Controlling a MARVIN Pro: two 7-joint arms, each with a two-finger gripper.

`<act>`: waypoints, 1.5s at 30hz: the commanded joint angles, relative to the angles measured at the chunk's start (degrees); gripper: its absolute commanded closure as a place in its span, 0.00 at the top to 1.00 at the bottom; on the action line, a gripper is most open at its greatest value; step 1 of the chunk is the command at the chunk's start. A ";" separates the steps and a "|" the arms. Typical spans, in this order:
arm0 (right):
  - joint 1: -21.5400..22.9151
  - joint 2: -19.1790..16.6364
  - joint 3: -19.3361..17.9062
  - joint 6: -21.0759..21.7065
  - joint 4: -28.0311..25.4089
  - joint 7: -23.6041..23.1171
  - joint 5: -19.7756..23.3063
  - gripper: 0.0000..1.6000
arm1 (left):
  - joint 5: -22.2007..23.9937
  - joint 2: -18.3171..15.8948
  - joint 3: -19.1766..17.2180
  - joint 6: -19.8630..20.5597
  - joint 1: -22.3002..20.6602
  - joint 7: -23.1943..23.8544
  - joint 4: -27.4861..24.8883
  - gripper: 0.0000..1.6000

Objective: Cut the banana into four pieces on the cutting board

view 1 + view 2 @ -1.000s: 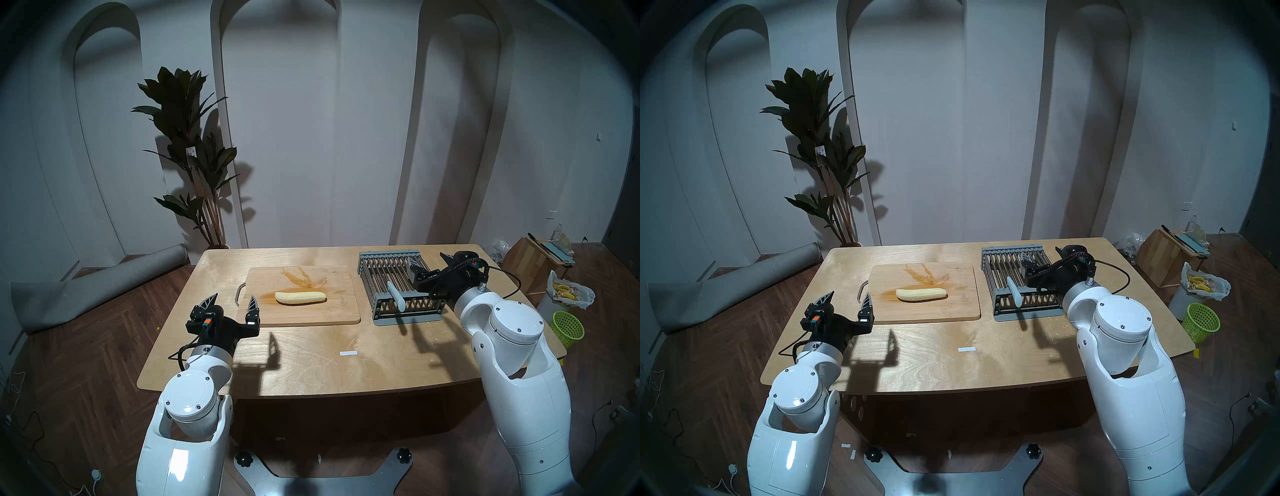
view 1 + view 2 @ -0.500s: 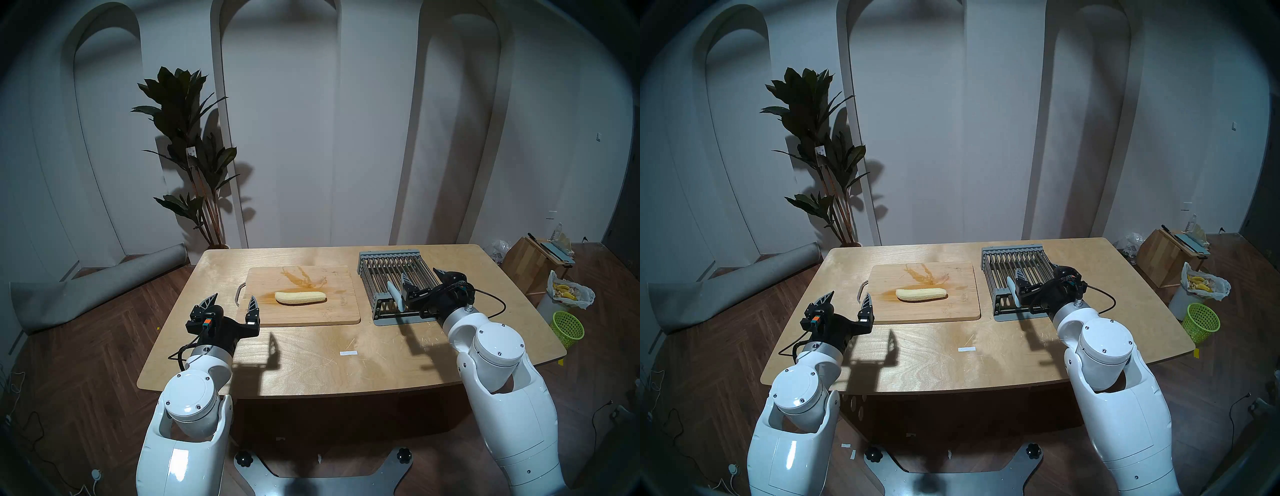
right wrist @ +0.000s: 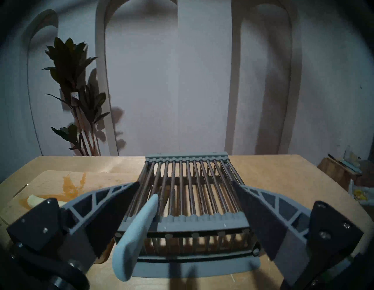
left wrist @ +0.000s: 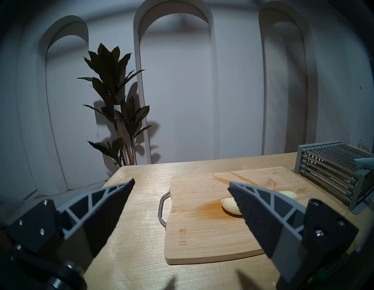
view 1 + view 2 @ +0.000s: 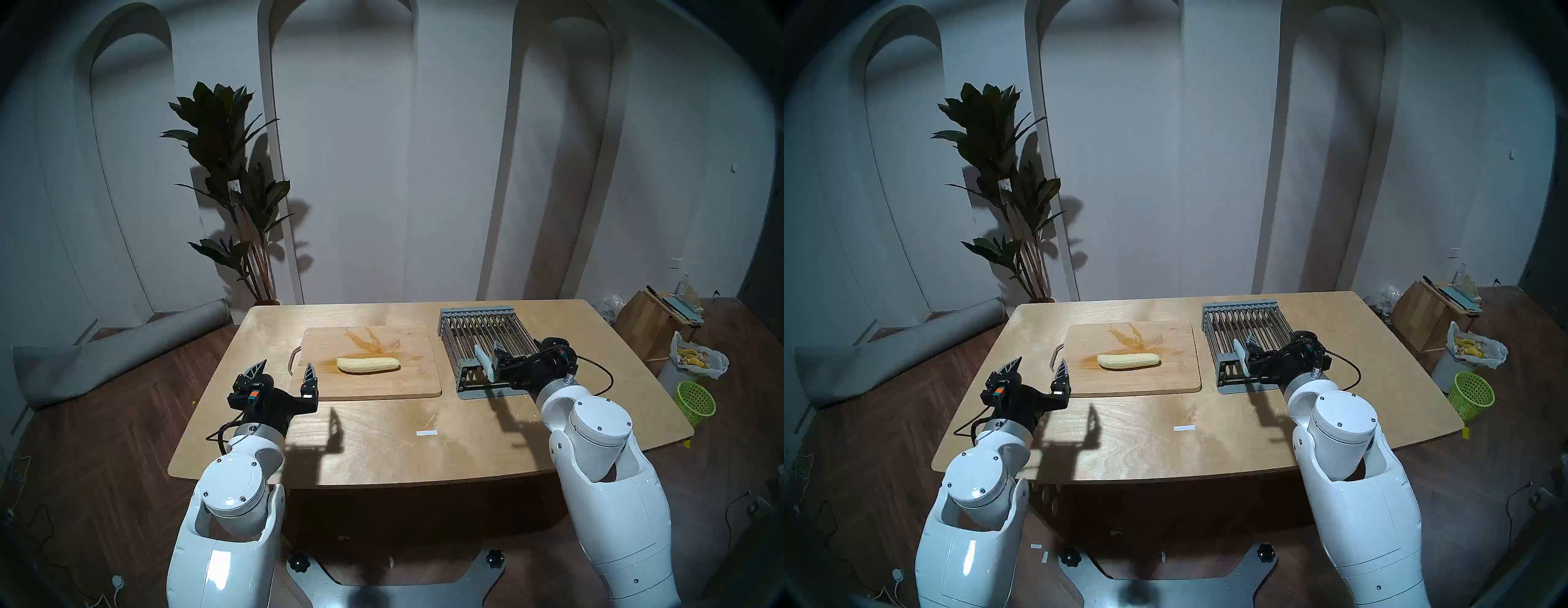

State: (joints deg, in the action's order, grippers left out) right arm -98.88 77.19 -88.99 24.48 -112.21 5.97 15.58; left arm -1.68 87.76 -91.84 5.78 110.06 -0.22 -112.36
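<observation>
A peeled, pale cream-yellow banana (image 5: 368, 365), stubby and slightly curved, was seen lying whole and flat near the middle of the light rectangular wooden cutting board (image 5: 407, 382); an orange-brown splash stain (image 5: 373, 342) was spread on the board just behind the fruit, and a small metal loop handle (image 5: 293, 360) was fixed at the board's left short edge; the board rested on the pale wooden worktop (image 5: 382, 441).

The left end effector (image 5: 285, 368) was held above the worktop at the board's near left corner, its two dark ribbed fingers (image 4: 113, 199) spread well apart with nothing between them; in the left wrist view the banana (image 4: 230, 204) was partly hidden behind the right-hand finger.

To the right of the board a grey slatted rack of metal rods (image 5: 488, 339) stood on the worktop; a pale blue-grey knife handle (image 3: 137, 228) was seen sticking out over the rack's near left edge, the blade not being made out.

The right end effector (image 3: 186, 202) was positioned at the rack's near edge, its fingers apart; the handle lay in the gap, closer to the left-hand finger (image 3: 105, 199), and whether that finger touched it could not be told; from the head view the right end effector (image 5: 498, 361) was seen just beside the handle (image 5: 485, 363).
</observation>
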 commanded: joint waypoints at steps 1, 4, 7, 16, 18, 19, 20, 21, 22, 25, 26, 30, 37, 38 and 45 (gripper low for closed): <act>2.46 1.93 1.71 1.82 -2.94 1.51 0.02 1.00 | -0.05 -0.02 0.06 -0.23 -0.33 -0.01 -1.12 1.00; 2.49 1.95 2.43 2.04 -3.27 1.81 0.03 1.00 | -0.05 -0.02 0.06 -0.23 -0.32 -0.01 -1.13 1.00; 2.46 2.07 3.15 2.00 -3.10 2.28 -0.14 1.00 | -0.05 -0.02 0.06 -0.22 -0.31 -0.01 -1.15 1.00; 3.17 1.52 5.29 -0.89 0.49 3.81 -2.60 1.00 | -0.06 -0.02 0.07 -0.21 -0.30 -0.01 -1.17 1.00; 3.41 1.71 5.55 -1.53 1.80 3.85 -2.69 1.00 | -0.06 -0.02 0.07 -0.20 -0.30 -0.01 -1.17 1.00; 3.46 1.61 5.72 -2.11 2.35 3.73 -2.82 1.00 | -0.06 -0.02 0.07 -0.20 -0.30 -0.01 -1.17 1.00; 3.51 1.47 6.00 -2.78 2.97 3.70 -3.17 1.00 | -0.06 -0.02 0.07 -0.20 -0.30 -0.01 -1.17 1.00; 3.55 1.50 6.11 -3.15 3.38 3.71 -3.23 1.00 | -0.06 -0.02 0.07 -0.20 -0.30 -0.01 -1.17 1.00; 3.60 1.40 6.28 -3.43 3.66 3.76 -3.49 1.00 | -0.06 -0.02 0.07 -0.20 -0.30 -0.01 -1.17 1.00; 3.86 1.48 6.57 -4.20 4.47 3.81 -3.72 1.00 | -0.06 -0.02 0.07 -0.21 -0.30 -0.01 -1.16 1.00; 4.06 1.54 6.69 -4.51 4.68 3.82 -3.80 1.00 | -0.06 -0.02 0.07 -0.21 -0.30 -0.01 -1.16 1.00; 4.67 1.70 7.26 -5.17 5.08 4.08 -4.25 1.00 | -0.05 -0.02 0.06 -0.22 -0.31 -0.01 -1.14 1.00; 4.86 2.12 8.08 -6.07 6.37 4.57 -4.54 1.00 | -0.06 -0.02 0.07 -0.21 -0.30 -0.01 -1.16 1.00; 4.87 2.19 8.16 -6.17 6.51 4.72 -4.62 1.00 | -0.06 -0.02 0.07 -0.21 -0.30 -0.01 -1.17 1.00; 5.26 2.52 8.56 -6.98 7.75 5.48 -4.87 1.00 | -0.06 -0.02 0.07 -0.21 -0.30 -0.01 -1.17 1.00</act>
State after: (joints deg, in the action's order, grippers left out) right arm -94.82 79.14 -80.43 19.09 -104.52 11.20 10.85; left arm -1.68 87.76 -91.84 5.79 110.07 -0.22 -112.36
